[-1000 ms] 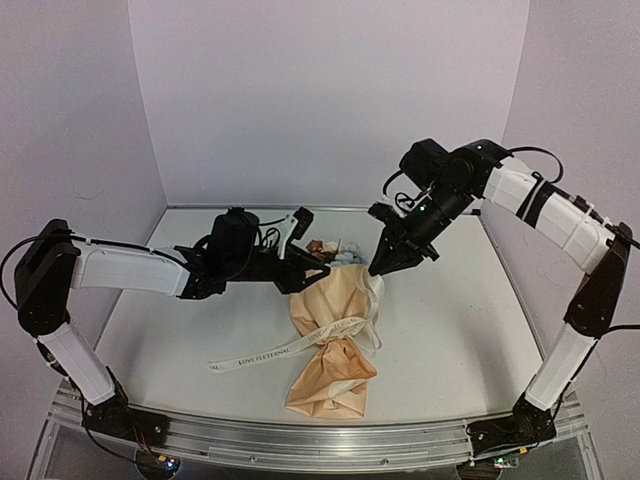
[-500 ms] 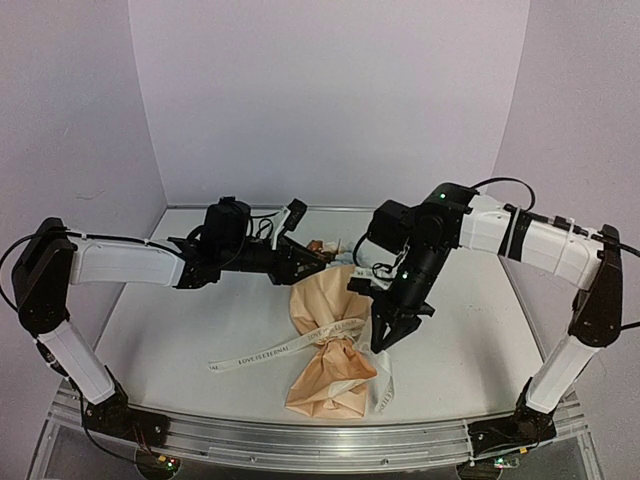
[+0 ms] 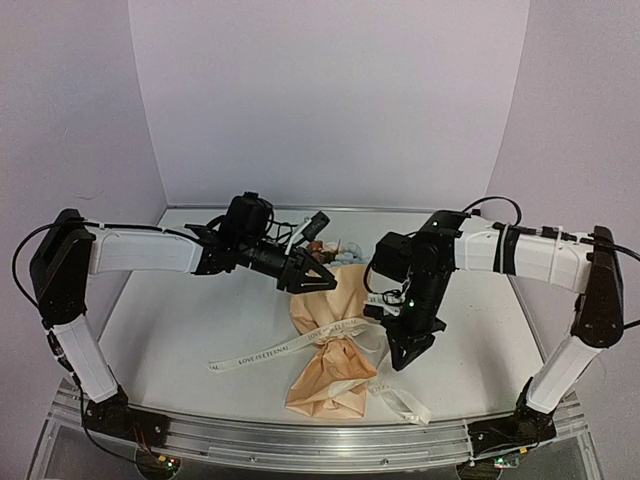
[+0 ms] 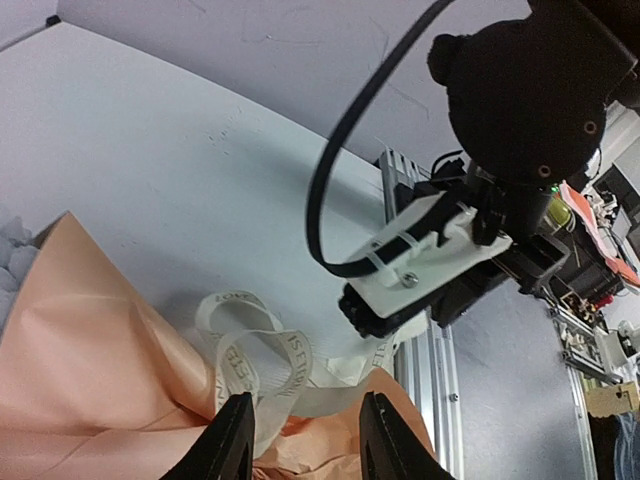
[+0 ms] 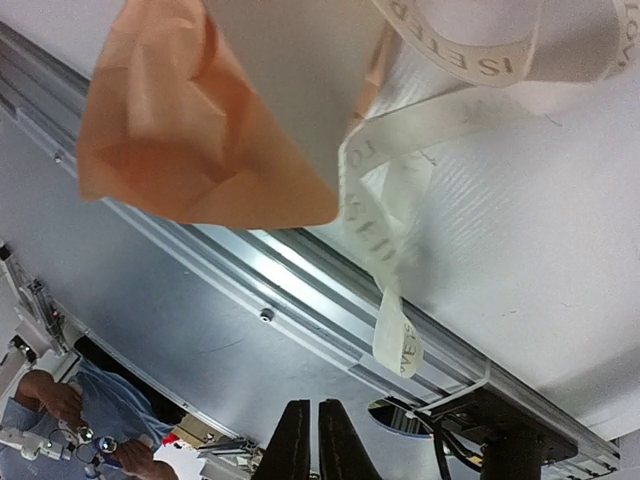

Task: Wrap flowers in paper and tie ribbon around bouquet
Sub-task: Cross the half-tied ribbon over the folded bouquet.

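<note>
The bouquet lies mid-table, its peach paper (image 3: 322, 305) cinched low and fanning out toward the front edge. The flowers (image 3: 335, 250) poke out at the far end. The lettered ribbon (image 3: 262, 352) crosses the narrow waist; one end trails left, and the other loops on the right and ends in a tail (image 3: 405, 405) near the front rail. My left gripper (image 3: 318, 280) hovers open over the upper paper (image 4: 90, 340), pointing at the ribbon loops (image 4: 250, 350). My right gripper (image 3: 400, 355) is shut and empty just right of the waist, with the ribbon tail (image 5: 400, 345) lying loose beyond it.
The aluminium rail (image 3: 300, 440) runs along the table's front edge, close to the cone's wide end and the ribbon tail. Purple walls close off the back and sides. In the left wrist view the right arm's gripper (image 4: 430, 260) sits just past the ribbon loops.
The right arm swung from beside the flowers down to the right of the waist, dragging the ribbon's right end toward the front rail, where it now lies loose. The left gripper shifted slightly right.
</note>
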Robot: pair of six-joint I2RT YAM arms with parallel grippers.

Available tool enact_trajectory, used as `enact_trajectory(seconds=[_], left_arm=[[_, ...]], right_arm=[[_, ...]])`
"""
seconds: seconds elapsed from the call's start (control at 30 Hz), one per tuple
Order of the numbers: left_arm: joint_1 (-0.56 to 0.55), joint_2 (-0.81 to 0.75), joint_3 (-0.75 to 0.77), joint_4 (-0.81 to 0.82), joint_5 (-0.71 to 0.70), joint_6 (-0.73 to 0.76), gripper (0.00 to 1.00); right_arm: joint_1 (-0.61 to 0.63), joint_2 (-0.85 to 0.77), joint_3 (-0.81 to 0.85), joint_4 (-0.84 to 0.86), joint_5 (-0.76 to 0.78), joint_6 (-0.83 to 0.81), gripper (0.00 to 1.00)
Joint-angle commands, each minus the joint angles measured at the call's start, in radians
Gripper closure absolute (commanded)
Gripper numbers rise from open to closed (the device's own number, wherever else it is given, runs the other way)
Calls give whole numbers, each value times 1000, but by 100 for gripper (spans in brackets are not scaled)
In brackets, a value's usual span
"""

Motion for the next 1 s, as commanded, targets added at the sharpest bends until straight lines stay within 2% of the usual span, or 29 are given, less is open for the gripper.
enact_trajectory(seconds=[0.0, 0.07, 0.17, 0.3, 0.53, 0.7, 0.97], left_arm=[[-86, 37, 69, -149, 4, 74, 63], [-126, 63, 99, -197, -84, 97, 64], [-171, 76, 112, -196, -180, 106, 64], [-198, 77, 115, -194, -220, 140, 64], [-209, 91, 167, -242, -253, 170, 68], [-209, 109, 215, -283, -302, 193, 74], [-204, 77, 159, -238, -315, 165, 75]], right_arm=[[-4, -63, -72, 31, 177, 6, 97], [-7, -88, -121, 66, 211, 40, 97], [-31, -147, -229, 211, 254, 129, 82], [-94, -199, -361, 466, 238, 270, 69], [-134, -204, -471, 711, 352, 369, 57], [-140, -195, -507, 735, 291, 321, 51], [-75, -228, -601, 741, 303, 138, 41]])
